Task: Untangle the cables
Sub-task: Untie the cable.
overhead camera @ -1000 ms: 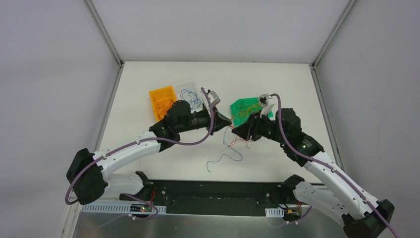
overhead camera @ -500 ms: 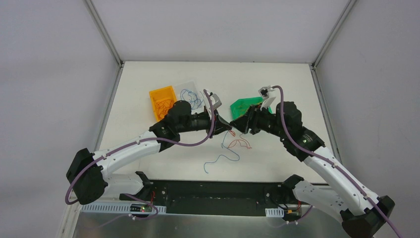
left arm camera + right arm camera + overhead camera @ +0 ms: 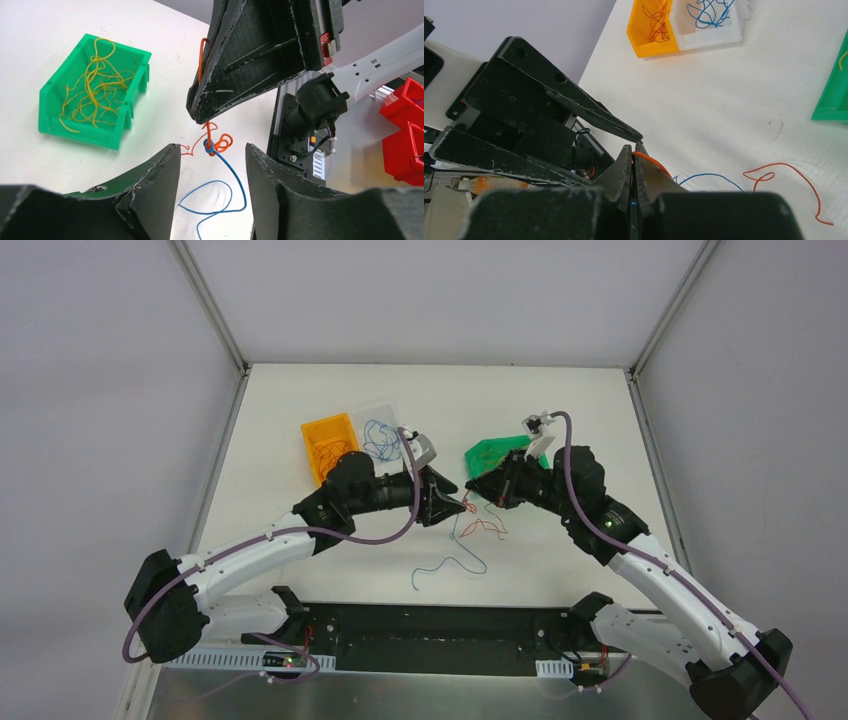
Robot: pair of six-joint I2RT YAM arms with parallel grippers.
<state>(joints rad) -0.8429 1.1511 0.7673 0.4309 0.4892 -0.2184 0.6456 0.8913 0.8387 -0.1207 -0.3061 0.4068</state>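
**Top view.** The left fingers (image 3: 443, 504) and right fingers (image 3: 478, 492) sit almost tip to tip over the middle of the counter (image 3: 600, 420). The cables (image 3: 482, 528) lie just near of them, and a blue strand (image 3: 450, 565) trails nearer. An orange bin (image 3: 328, 445) and a clear bin (image 3: 380, 430) are far left, and a green bin (image 3: 492, 454) is far right.

**Left wrist view.** Your left fingers (image 3: 155, 175) stand apart and hold nothing. Beyond the gap between them is a knot (image 3: 212, 146) joining the orange cable (image 3: 209, 127) to the blue strand (image 3: 220, 200). The right fingers (image 3: 197, 111) pinch the orange cable above it.

**Right wrist view.** The right fingers (image 3: 633, 159) are pressed together on the orange cable (image 3: 651, 161).

**Hazards.**
- If you pull before the left fingers grip the blue strand alone, the knot probably tightens.
- Closing on both colours drags the whole clump.
- The fine wire may slip from the pinch.
- The tips are near enough to collide.
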